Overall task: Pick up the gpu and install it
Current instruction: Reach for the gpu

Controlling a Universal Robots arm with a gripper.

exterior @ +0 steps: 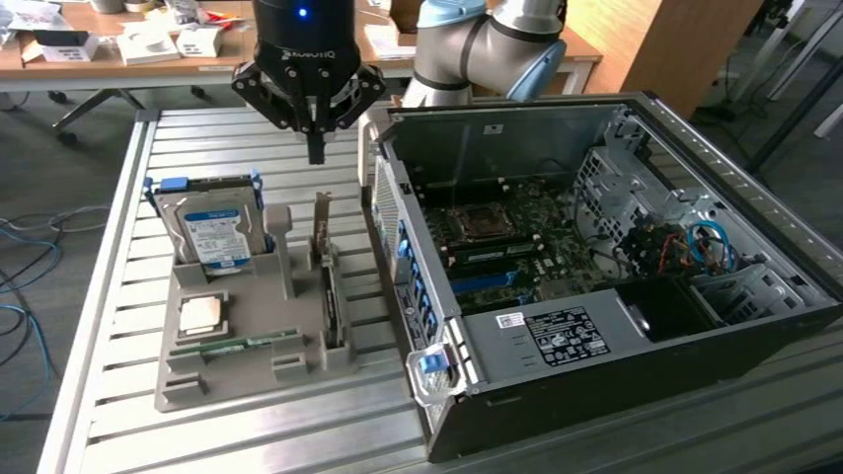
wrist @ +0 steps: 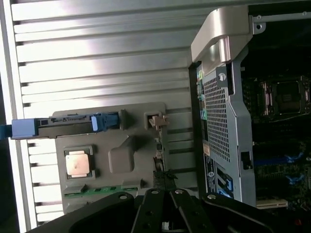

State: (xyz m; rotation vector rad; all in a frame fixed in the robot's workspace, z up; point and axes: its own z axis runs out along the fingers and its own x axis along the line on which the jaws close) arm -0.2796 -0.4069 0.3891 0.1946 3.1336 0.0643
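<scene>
Gpu (exterior: 324, 259): thin card on edge in grey holder (exterior: 270, 308) | pincer (exterior: 315, 155) closed above

A slatted metal table (exterior: 197, 434) carries a grey tray (exterior: 244, 380). Just beside the tray, on the exterior view's right, an open computer case (exterior: 593, 415) lies on its side. A hard drive (exterior: 211, 232) with blue rails stands upright at the tray's far end. A square CPU (exterior: 201, 314) lies flat and a narrow memory stick (exterior: 237, 346) stands on edge nearer the camera. A motherboard (exterior: 507, 237) shows inside the case. Blue cables (exterior: 20, 247) lie on the floor (exterior: 53, 178).
</scene>
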